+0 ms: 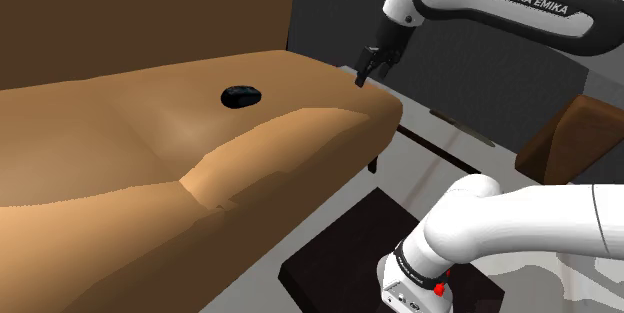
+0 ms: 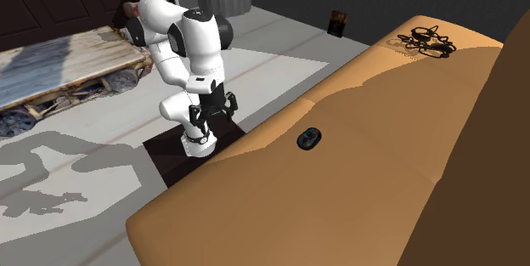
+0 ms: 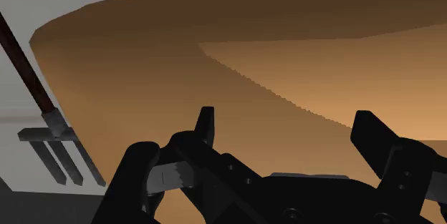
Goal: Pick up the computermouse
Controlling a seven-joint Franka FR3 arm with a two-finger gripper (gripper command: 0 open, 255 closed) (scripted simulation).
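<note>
Mouse (image 1: 240,95), black, sits mid-seat on tan sofa (image 1: 110,141), well apart from hand (image 1: 366,69). Hand empty, fingers apart, hovering off sofa's end. Risks: low approach could clip sofa edge; rounded shell may slip from pads, or soft cushion gives & mouse gets nudged. Room: light-grey floor (image 2: 51,222), dark walls.

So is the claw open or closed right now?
Open. In the wrist view the claw shows its two black fingers standing apart, with nothing clasped between them.
</note>
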